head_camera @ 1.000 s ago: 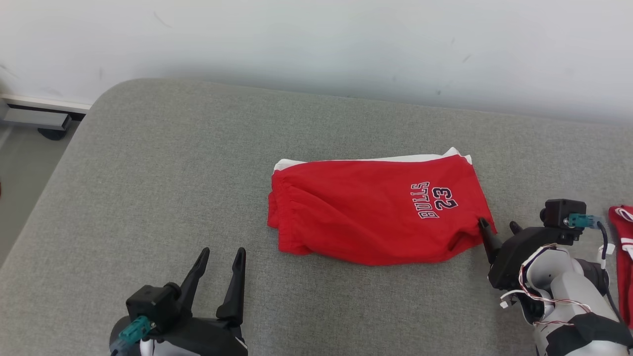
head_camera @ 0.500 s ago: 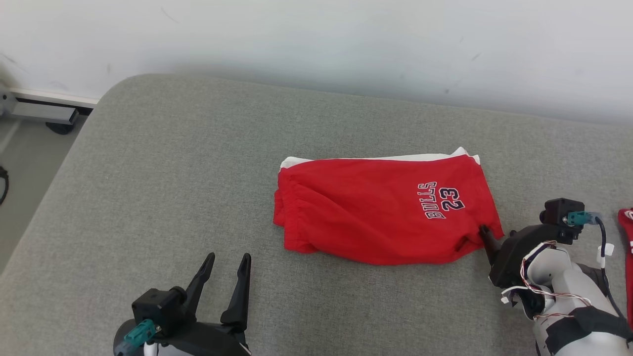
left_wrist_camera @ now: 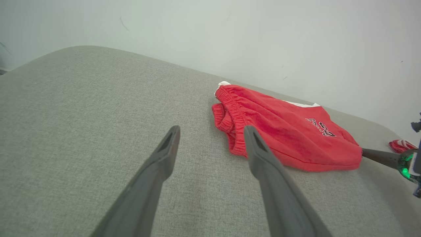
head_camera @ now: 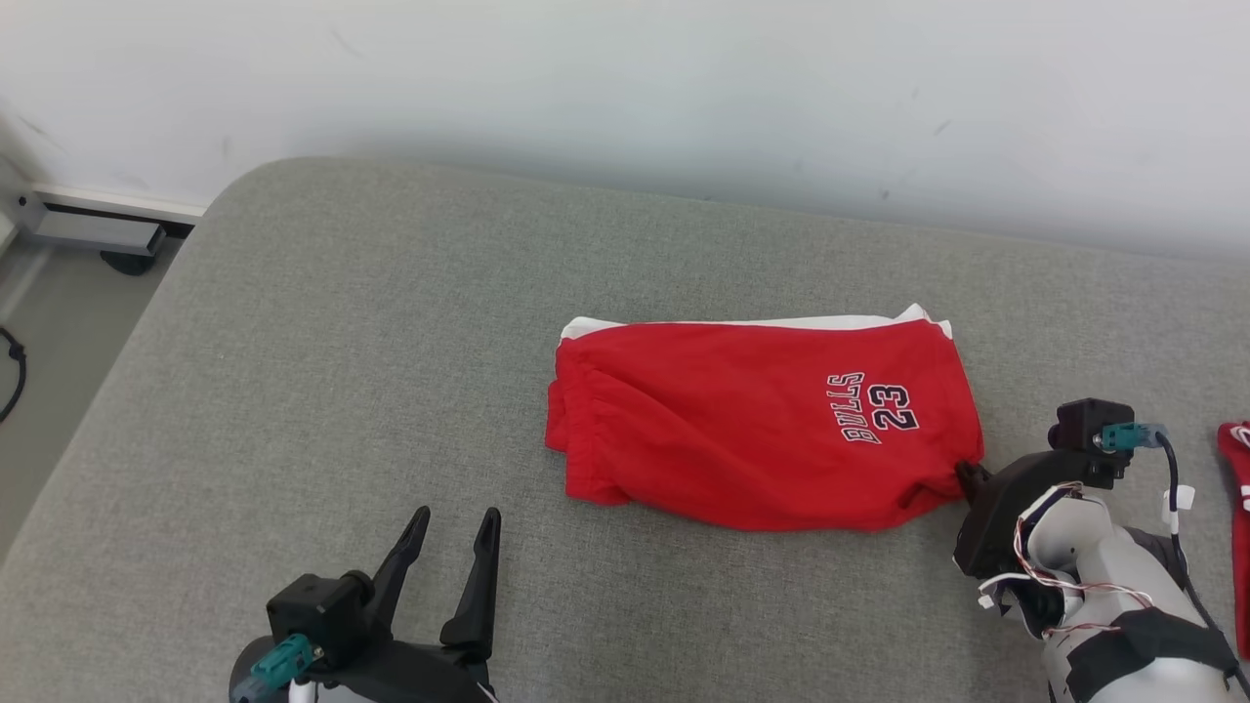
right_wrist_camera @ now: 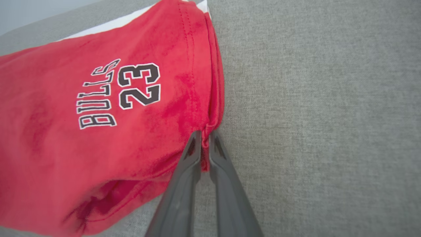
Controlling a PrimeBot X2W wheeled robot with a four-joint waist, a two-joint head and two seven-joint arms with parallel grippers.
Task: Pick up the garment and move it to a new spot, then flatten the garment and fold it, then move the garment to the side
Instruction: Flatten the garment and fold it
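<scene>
The garment [head_camera: 762,420] is a pair of red shorts with white trim and "BULLS 23" lettering, lying folded on the grey cushioned surface [head_camera: 342,322]. My right gripper [head_camera: 967,473] is shut on the hem at its near right corner; the right wrist view shows red cloth [right_wrist_camera: 108,98] pinched between the closed fingers [right_wrist_camera: 205,136]. My left gripper [head_camera: 457,517] stands open at the lower left, apart from the garment, nothing between its fingers. In the left wrist view the garment [left_wrist_camera: 283,128] lies ahead and right of the open left gripper [left_wrist_camera: 212,131].
Another red and white cloth item [head_camera: 1235,508] lies at the right edge of the surface. A white wall [head_camera: 625,88] runs along the back. The surface's rounded left edge drops to the floor, where a grey base [head_camera: 88,229] stands.
My right gripper has closed on the garment's near right corner; it was open beside it before. The head camera has shifted slightly. The left gripper holds still.
</scene>
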